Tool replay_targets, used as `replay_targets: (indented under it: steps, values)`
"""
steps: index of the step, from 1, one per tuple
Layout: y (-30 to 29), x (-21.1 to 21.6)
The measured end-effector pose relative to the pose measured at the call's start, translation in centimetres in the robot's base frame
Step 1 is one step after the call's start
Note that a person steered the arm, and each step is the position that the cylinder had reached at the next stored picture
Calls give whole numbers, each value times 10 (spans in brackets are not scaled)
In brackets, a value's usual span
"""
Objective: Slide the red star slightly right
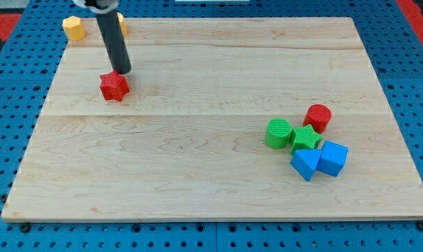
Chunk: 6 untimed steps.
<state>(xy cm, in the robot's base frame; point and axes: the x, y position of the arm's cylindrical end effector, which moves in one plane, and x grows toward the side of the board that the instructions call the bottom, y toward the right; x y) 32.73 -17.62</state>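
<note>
The red star (114, 86) lies on the wooden board (197, 168) at the upper left. My dark rod comes down from the view's top, and my tip (122, 72) sits just above the star and slightly to its right, touching or nearly touching its top edge.
A yellow block (73, 27) sits at the board's top left corner, and another yellow block (121, 24) is partly hidden behind the rod. At the right, a red cylinder (317, 117), green cylinder (278, 133), green star (306, 138) and two blue blocks (305, 164) (333, 157) cluster together.
</note>
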Motion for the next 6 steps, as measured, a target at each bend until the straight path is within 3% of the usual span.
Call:
replay_targets:
  steps: [2,4,6]
  values:
    - [-84,5]
    - [-11,7]
    - [2,37]
